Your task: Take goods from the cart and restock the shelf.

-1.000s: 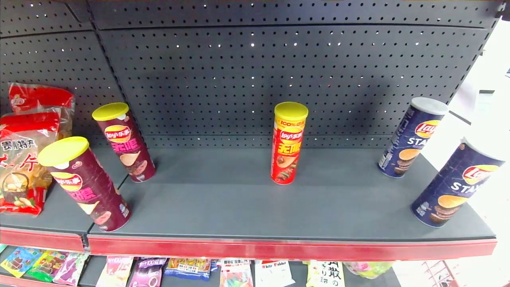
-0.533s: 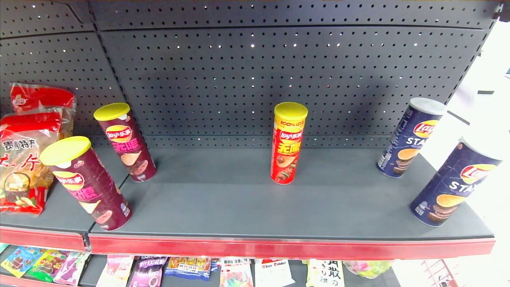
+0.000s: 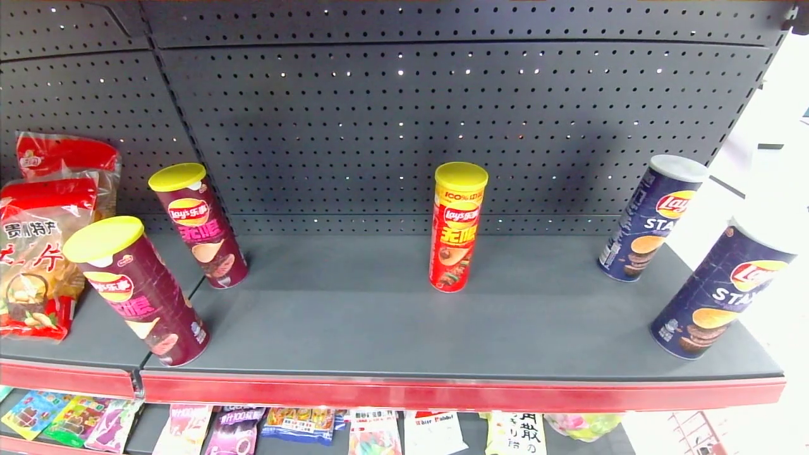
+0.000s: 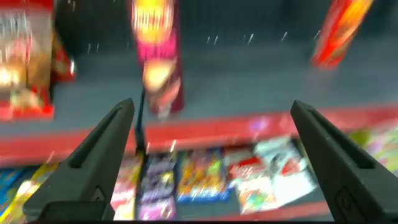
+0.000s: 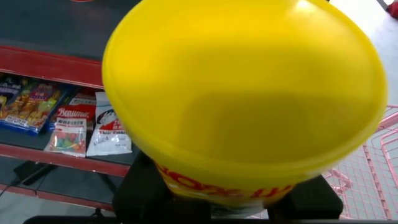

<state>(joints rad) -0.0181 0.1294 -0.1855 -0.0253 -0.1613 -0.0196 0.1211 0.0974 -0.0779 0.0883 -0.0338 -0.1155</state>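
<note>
Head view: grey shelf (image 3: 354, 328) carrying five chip cans, all upright and well apart. Front maroon can (image 3: 136, 291) by the red edge, back maroon can (image 3: 199, 227) near the pegboard, red can (image 3: 456, 227) at mid-shelf, rear navy can (image 3: 651, 218) and front navy can (image 3: 720, 294) toward the right end. Snack bags (image 3: 38, 253) leaning at the far left. Flat packets (image 3: 297, 426) lying on the lower shelf.

Left wrist view: left gripper (image 4: 212, 109) spread wide with nothing between its fingers, facing the shelf's red front edge, front maroon can and red can beyond it.

Right wrist view: right gripper (image 5: 224, 202) pinching a yellow-lidded chip can (image 5: 242, 93), red lettering just showing under the lid, dark fingers at either side. Can held out in front of the lower shelf, pink cart wire (image 5: 373, 168) near.
</note>
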